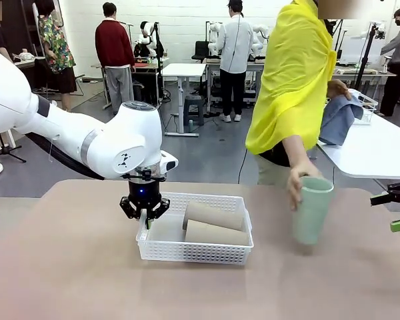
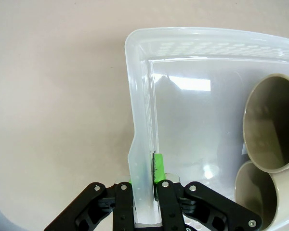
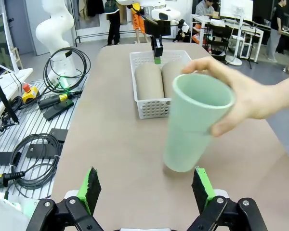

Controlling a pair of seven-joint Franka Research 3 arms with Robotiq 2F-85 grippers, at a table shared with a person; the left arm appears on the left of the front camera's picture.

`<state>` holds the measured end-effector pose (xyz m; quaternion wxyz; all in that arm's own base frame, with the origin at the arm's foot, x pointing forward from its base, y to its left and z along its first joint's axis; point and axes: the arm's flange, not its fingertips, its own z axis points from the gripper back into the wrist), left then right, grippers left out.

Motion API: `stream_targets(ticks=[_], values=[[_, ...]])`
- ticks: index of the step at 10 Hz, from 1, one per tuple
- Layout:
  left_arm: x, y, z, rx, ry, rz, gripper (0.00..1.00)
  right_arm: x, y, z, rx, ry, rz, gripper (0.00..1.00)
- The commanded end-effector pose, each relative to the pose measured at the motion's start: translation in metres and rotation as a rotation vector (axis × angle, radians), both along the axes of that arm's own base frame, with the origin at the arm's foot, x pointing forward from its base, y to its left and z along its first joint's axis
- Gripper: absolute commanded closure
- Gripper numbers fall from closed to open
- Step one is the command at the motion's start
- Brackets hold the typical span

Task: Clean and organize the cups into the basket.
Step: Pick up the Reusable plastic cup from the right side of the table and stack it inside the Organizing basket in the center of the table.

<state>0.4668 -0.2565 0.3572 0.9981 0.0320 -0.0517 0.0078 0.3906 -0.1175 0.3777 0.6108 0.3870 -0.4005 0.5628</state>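
The white mesh basket (image 1: pixel 193 257) sits mid-table with two tan cups (image 1: pixel 213 215) (image 1: pixel 217 233) lying side by side in it. My left gripper (image 1: pixel 145 215) is shut on the basket's left wall; in the left wrist view the wall (image 2: pixel 142 159) is pinched between the fingers (image 2: pixel 158 168), and the tan cups' mouths (image 2: pixel 272 122) (image 2: pixel 255 192) face the camera. A person's hand (image 1: pixel 297 180) holds the mint green cup (image 1: pixel 312 210) tilted just above the table to the basket's right. My right gripper (image 3: pixel 147 190) is open, just short of that cup (image 3: pixel 192 120).
Beside the table's edge in the right wrist view, cables and tools (image 3: pixel 33 144) lie on a slatted surface. A second white table (image 1: pixel 380 147) stands at the far right, where the person's other hand holds a blue cloth (image 1: pixel 339 117).
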Motion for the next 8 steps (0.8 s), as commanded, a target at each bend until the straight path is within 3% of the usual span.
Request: stream_targets(ticks=[1,6,8], values=[[0.000,-0.001,0.001,0.000,-0.002,0.000,1.00,0.000,0.002,0.000,-0.001,-0.003,-0.013,0.00],[0.000,-0.001,0.001,0.000,-0.002,0.000,1.00,0.000,0.000,0.000,0.000,0.000,0.000,0.00],[0.000,-0.001,0.001,0.000,-0.002,0.000,1.00,0.017,0.011,-0.027,0.016,0.038,-0.046,0.00]])
